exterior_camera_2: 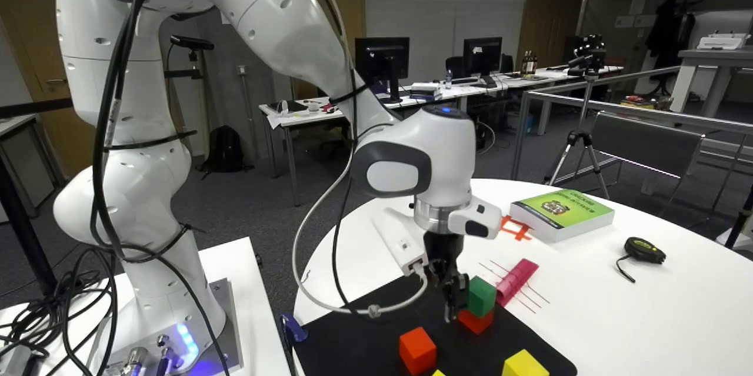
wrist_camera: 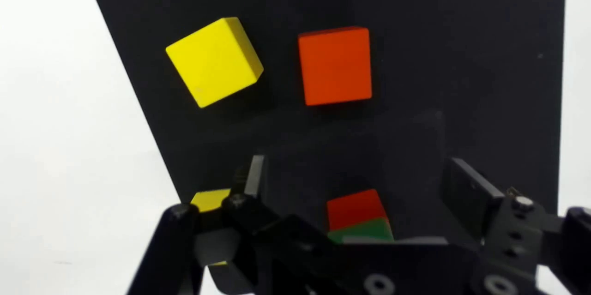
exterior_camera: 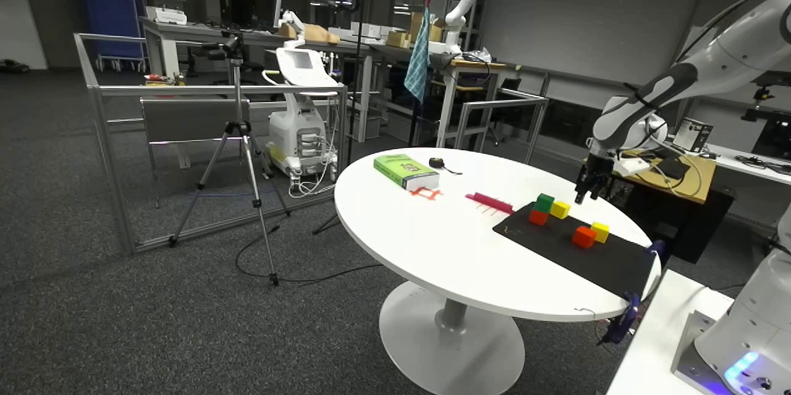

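My gripper [wrist_camera: 364,176] is open and empty above the black mat [wrist_camera: 498,78]; it also shows in both exterior views [exterior_camera: 590,190] [exterior_camera_2: 454,299]. A green block [exterior_camera_2: 482,296] sits on a red block [exterior_camera_2: 476,322]. In the wrist view this stack shows low between the fingers, the green block [wrist_camera: 362,229] partly hidden by the gripper. A yellow block [exterior_camera: 560,209] stands beside the stack; in the wrist view my left-hand finger mostly covers it [wrist_camera: 210,199]. Another red block [wrist_camera: 336,66] and another yellow block [wrist_camera: 214,62] lie apart from the stack.
On the round white table [exterior_camera: 395,222] are a green book [exterior_camera: 405,171], a black tape measure [exterior_camera_2: 644,250], a magenta piece [exterior_camera_2: 517,282] and red tape marks [exterior_camera: 426,193]. Blue clamps [exterior_camera: 621,319] grip the table edge by the mat. A cable [exterior_camera_2: 306,282] loops beside the gripper.
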